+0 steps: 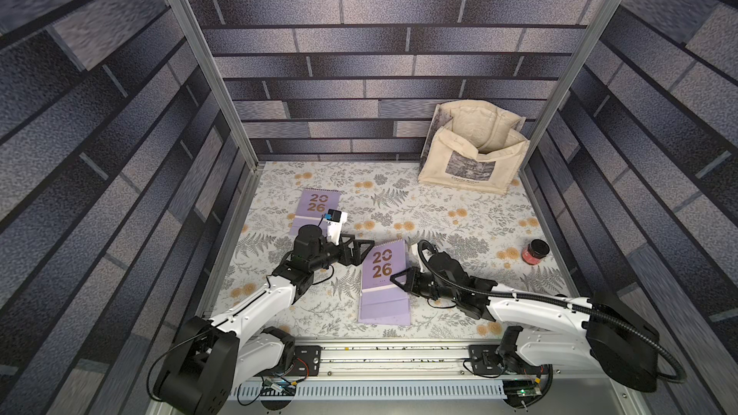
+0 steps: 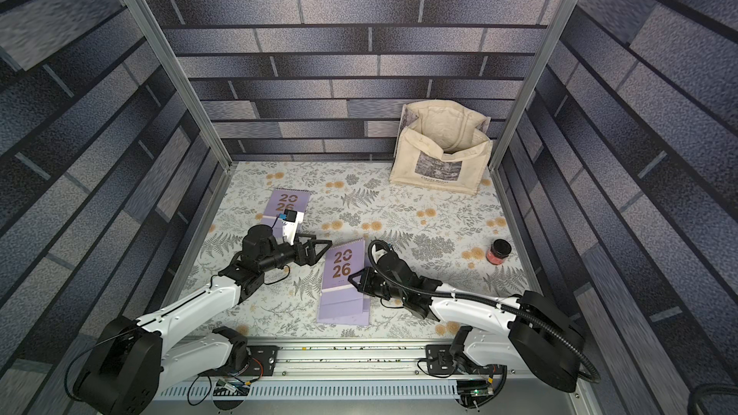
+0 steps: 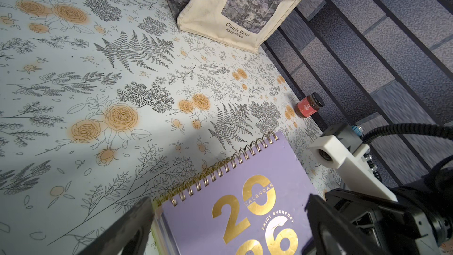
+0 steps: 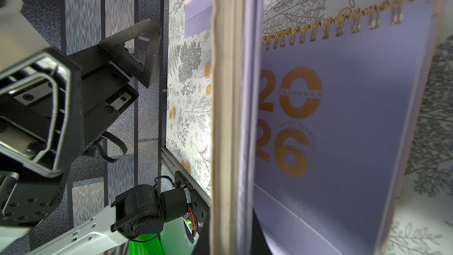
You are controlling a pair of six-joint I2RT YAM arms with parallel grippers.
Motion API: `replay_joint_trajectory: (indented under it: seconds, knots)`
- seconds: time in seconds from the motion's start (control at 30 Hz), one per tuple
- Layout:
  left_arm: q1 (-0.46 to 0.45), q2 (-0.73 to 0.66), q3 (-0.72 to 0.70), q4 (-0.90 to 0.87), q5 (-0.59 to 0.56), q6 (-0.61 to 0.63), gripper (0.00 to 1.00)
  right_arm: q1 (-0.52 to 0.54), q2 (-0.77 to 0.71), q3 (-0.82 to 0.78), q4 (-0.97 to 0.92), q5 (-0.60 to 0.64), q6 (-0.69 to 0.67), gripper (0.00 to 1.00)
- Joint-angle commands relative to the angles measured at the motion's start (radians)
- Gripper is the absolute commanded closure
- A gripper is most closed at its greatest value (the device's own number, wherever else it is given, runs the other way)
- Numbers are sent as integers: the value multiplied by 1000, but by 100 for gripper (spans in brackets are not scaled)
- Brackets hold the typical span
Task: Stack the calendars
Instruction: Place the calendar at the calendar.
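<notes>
Pinching the right-hand edge of the near upper calendar with the right gripper [image 1: 394, 276], jaws together on it; impossible to tell from any view how many layers caught. Holding the left gripper [image 1: 364, 251] spread wide just off that calendar's far left corner, one of its fingers [image 3: 127, 226] beside the spiral binding [image 3: 220, 168] in the left wrist view, nothing in its grip. Held up above another calendar near the front middle of the table [image 1: 439, 209], under a lavender cover stamped with a gold 2026, with a yellow-green edge [image 3: 158, 241] peeping out below and the front end not quite square. Well apart at the far left, lying alone, a third lavender calendar [image 1: 315, 209], partly hidden behind the left wrist camera. Likely to handle as light, stiff card round loose pages: rigid enough to carry by one edge, yet smooth-faced, so apt to slide off a neighbour if tilted. Best taken along a straight side edge or the bottom board, pinched flat and deep, not by the wire coils, rounded and probably easily bent. Farther out, to be left alone: a cream tote bag [image 1: 475, 153] in the far right corner and a small red jar [image 1: 535, 251] by the right wall
</notes>
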Motion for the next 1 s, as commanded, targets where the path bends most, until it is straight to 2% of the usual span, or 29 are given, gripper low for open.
replay_joint_trajectory:
  seconds: [0.0, 0.97]
  knots:
    - [-5, 5, 19, -13, 14, 31, 0, 16, -10, -12, 51, 35, 18, 100]
    - [-16, 19, 27, -16, 41, 33, 0, 66, -3, -38, 60, 86, 46, 100]
